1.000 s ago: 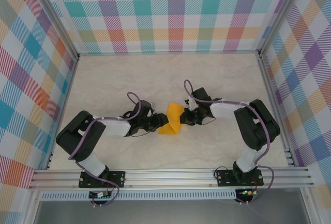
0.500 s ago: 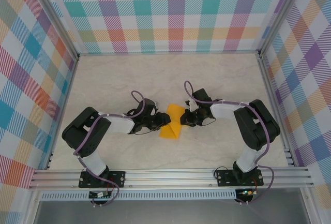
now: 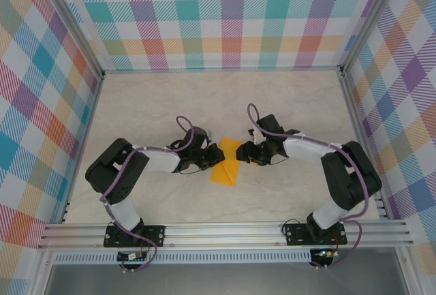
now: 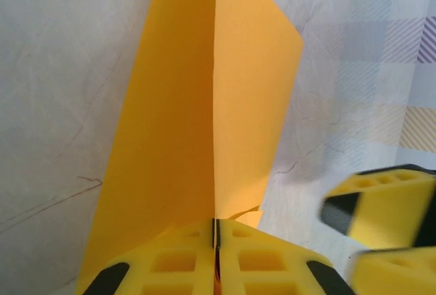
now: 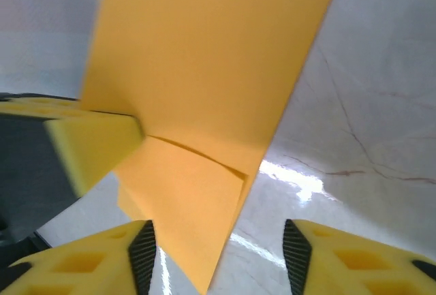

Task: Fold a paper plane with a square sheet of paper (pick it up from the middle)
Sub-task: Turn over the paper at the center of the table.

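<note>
The left tool (image 4: 216, 230), open a second ago, now clamps the paper's (image 3: 227, 164) crease at the middle of the desk (image 3: 170, 104). The right tool (image 3: 245, 153) has let go, jaws apart with the paper's edge between them.

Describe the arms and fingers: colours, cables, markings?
Left arm and right arm: black joints, white link shells, a purple cable looping along each. Fingers are chunky yellow blocks with moulded square pockets and black inserts.

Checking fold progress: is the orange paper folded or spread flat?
Folded: the paper shows a centre crease, its layers pinched in the left gripper.
</note>
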{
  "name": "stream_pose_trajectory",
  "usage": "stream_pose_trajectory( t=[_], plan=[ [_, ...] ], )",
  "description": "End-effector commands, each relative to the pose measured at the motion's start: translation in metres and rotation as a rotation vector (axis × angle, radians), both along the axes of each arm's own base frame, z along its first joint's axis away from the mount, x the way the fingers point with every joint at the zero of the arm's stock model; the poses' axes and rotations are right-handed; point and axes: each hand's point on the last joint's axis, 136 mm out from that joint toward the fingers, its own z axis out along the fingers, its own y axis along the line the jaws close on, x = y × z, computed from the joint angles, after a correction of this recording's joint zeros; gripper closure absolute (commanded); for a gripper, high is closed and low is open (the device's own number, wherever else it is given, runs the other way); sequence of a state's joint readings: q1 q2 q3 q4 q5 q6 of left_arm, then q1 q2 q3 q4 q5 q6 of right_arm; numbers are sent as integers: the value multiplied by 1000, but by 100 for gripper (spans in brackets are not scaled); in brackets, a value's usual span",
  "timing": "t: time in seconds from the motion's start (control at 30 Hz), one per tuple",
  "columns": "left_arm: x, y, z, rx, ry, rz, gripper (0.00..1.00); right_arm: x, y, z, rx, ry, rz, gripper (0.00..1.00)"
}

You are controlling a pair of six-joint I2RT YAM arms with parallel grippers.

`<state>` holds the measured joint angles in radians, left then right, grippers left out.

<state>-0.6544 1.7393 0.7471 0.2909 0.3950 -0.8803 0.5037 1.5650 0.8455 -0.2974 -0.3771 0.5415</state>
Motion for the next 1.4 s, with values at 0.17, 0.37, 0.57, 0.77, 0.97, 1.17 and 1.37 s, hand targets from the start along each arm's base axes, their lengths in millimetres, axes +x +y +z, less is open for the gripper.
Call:
stream_pose_trajectory(
  t=[0.17,0.37,0.57,0.77,0.97,1.17,1.37],
  plan=[
    [8,24,48,261,-200,-97,95,13,-58,49,-217,-207,-166,11],
    [17,80,106,664,-351,-94,95,19,-89,72,-288,-294,-312,3],
    [36,110,149,949,-493,-41,95,17,-105,74,-314,-292,-391,0],
    [60,117,138,1271,-542,-33,95,12,-109,66,-326,-265,-407,0],
    [72,98,85,1422,-513,-127,96,9,-125,61,-377,-241,-464,0],
    [63,64,34,1403,-473,-212,95,4,-143,57,-411,-207,-531,0],
    [47,32,5,1302,-430,-234,93,1,-153,56,-418,-188,-575,0]
  ],
)
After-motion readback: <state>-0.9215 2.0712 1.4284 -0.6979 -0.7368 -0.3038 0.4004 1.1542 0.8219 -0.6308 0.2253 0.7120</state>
